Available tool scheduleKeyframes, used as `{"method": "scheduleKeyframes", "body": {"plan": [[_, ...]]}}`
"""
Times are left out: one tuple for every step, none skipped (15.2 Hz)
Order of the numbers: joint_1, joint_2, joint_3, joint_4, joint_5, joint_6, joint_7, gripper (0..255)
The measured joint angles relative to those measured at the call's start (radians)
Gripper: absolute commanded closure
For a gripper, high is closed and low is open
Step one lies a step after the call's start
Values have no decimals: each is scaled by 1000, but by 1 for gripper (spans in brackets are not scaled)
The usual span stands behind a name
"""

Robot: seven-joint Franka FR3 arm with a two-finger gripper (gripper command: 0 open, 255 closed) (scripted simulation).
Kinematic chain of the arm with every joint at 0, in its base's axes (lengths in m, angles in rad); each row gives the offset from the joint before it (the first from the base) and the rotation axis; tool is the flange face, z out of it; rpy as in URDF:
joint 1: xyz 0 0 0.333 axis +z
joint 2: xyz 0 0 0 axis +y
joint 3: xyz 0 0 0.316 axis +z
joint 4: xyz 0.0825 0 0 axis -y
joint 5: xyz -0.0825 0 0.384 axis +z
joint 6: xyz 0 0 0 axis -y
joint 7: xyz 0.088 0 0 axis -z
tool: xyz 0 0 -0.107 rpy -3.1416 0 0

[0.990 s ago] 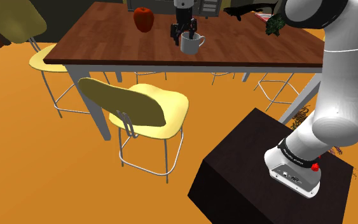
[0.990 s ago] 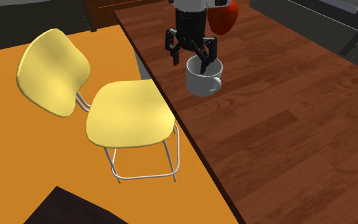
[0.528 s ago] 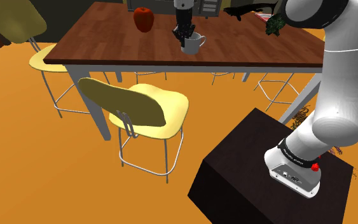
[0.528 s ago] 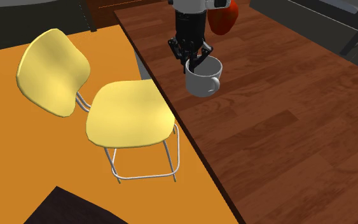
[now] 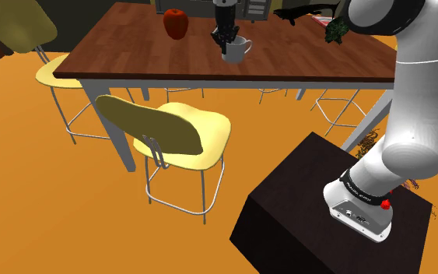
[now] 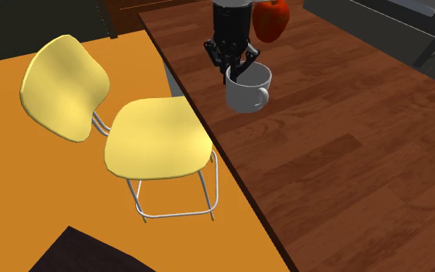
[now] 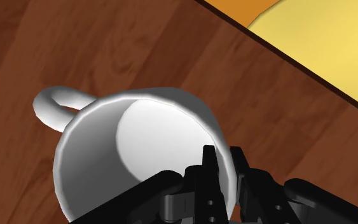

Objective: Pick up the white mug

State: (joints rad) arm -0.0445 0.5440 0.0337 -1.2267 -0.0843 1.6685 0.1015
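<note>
The black gripper [image 6: 236, 66] had its 2 fingers [image 7: 209, 173] drawn narrow on the rim of the white mug [image 6: 248, 91], 1 inside the cup and 1 outside. The mug's handle lay on the side opposite the grip. The mug was at the wooden table [image 6: 347, 154], near the edge facing the yellow chair [image 6: 158, 139] and well apart from a red apple [image 6: 271, 19]; whether it was clear of the surface could not be told.

A red apple [image 5: 176, 22] sits on the wooden table [image 5: 131, 47] near a yellow chair [image 6: 158, 137].
</note>
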Motion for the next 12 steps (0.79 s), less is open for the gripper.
{"method": "scheduleKeyframes", "body": {"plan": [[0,-3,0,10,0,-13,-1,255],[0,-8,0,15,0,-23,-2,255],[1,-6,0,31,0,-37,-1,255],[1,-5,0,47,1,-53,-3,255],[1,-4,0,62,1,-65,-4,255],[1,2,0,86,1,-84,-6,255],[1,7,0,106,1,-99,-7,255],[2,8,0,122,1,-113,-8,255],[2,16,-1,146,0,-130,-9,255],[3,20,-1,166,0,-146,-10,255],[4,31,-1,197,0,-165,-12,255],[4,27,-1,201,0,-173,-11,255]]}}
